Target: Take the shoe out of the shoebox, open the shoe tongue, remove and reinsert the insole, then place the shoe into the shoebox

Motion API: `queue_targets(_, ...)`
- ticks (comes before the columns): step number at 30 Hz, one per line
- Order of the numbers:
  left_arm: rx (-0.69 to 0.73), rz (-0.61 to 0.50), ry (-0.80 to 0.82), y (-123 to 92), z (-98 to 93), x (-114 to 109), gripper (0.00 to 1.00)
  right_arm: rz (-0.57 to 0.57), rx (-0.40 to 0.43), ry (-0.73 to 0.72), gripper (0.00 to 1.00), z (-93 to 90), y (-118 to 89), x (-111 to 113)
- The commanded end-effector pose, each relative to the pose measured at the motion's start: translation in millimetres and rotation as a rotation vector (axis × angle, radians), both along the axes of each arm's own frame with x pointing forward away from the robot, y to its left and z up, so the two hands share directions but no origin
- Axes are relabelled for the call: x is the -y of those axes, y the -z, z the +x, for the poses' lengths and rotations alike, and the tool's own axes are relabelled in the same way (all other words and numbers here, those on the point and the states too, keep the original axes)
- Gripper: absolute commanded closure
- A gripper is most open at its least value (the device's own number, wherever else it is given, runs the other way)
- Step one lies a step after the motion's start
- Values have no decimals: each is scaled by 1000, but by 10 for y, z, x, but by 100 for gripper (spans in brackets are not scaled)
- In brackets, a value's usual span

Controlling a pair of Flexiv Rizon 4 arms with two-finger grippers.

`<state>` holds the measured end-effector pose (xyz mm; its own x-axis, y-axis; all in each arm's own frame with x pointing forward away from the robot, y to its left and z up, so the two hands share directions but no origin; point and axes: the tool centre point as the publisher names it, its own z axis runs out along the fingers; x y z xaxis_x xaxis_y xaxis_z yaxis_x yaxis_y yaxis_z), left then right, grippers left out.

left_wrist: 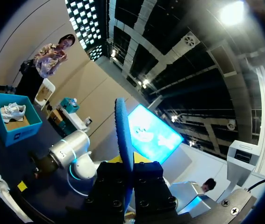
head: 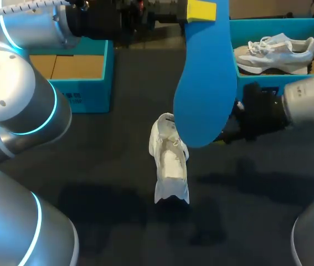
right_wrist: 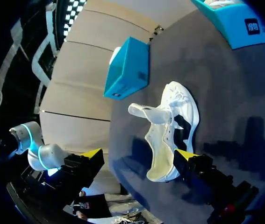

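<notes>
A white shoe point(head: 169, 160) lies on the dark table, its tongue pulled open. A long blue insole point(head: 206, 83) hangs above it, and my left gripper point(head: 201, 10) is shut on the insole's top end. In the left wrist view the insole point(left_wrist: 123, 135) stands edge-on out of that gripper point(left_wrist: 128, 164). My right gripper point(head: 228, 130) is held well above the table beside the shoe on its right, partly hidden behind the insole. In the right wrist view that gripper point(right_wrist: 139, 156) is open, holding nothing, and the shoe point(right_wrist: 174, 121) lies just ahead, near one fingertip point(right_wrist: 186, 156).
A teal shoebox point(head: 273, 83) at the back right holds a second pale shoe point(head: 278, 52). Another teal box point(head: 90, 88) with a cardboard inside stands at the back left. My left arm's big silver links fill the left side.
</notes>
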<state>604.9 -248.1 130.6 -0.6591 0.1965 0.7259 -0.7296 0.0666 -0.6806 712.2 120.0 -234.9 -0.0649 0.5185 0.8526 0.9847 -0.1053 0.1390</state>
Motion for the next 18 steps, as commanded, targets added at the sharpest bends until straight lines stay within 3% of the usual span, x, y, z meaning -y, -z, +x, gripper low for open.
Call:
queue_targets(1, 0, -2, 0, 7, -4, 3, 100, 54, 15, 6, 0, -80, 19, 46)
queue_targets(6, 0, -2, 0, 7, -4, 3, 100, 95, 36, 19, 0, -85, -68, 79)
queue_targets(11, 0, -2, 0, 7, -4, 3, 100, 126, 67, 10, 0, -36, -373, 144)
queue_targets(14, 0, -2, 0, 7, -4, 3, 100, 127, -26, 54, 0, -5, -537, 194)
queue_targets(18, 0, -2, 0, 7, -4, 3, 100, 240, 5, 71, 0, 22, -802, 258)
